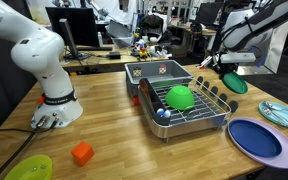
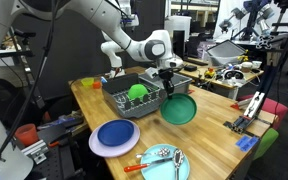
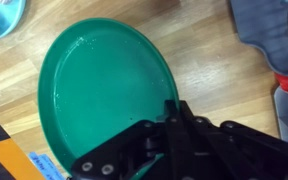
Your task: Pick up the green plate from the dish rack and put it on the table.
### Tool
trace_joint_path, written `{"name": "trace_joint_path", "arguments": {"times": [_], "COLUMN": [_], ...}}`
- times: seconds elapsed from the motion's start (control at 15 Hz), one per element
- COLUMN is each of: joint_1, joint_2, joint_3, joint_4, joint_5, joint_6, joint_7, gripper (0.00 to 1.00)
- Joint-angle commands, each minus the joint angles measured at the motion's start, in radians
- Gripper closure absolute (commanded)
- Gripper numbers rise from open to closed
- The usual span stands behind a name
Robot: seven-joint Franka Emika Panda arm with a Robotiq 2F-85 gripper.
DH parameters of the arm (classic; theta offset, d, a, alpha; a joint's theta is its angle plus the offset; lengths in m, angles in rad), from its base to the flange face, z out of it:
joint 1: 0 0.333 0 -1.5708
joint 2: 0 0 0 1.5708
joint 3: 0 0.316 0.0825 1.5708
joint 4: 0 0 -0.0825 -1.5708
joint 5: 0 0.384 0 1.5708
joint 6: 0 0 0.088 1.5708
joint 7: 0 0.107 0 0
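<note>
Fingers (image 3: 187, 128): closed in a pinch on the rim of the green plate (image 3: 104, 85). In the wrist view they converge on the plate's edge with nothing else between them. In an exterior view the gripper (image 2: 168, 84) grips the same rim from above.

Progress (judged):
- Pick-up done. The plate is clear of the dish rack (image 2: 134, 100), with no prong touching it. A bright green bowl (image 1: 179, 97) shows in the rack.
- Left to do: lower the plate, bring it flat onto the table (image 2: 209, 140), spread the fingers, withdraw.

Position relative to the fingers:
- The plate juts out to one side of them, sloping down, held by its upper rim. It is only partly tilted, its face turned toward the camera in an exterior view.
- The rack lies off to one side of the fingers, toward the arm's base, near the plate but apart from it.
- Bare wood lies beneath fingers and plate. Whether the lower rim touches the wood: cannot tell.
- A blue plate (image 2: 116, 137) rests on the table, lower and well to the side, apart from the held plate.
</note>
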Motion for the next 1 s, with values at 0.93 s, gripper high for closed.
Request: {"name": "trace_joint_path", "arguments": {"times": [0.93], "joint_1": [-0.003], "joint_2": [0.334], "joint_3": [-0.003], "joint_4": [0.44], "joint_5": [0.016], "joint_6": [-0.341], "joint_7": [0.053], "gripper": [0.99]}}
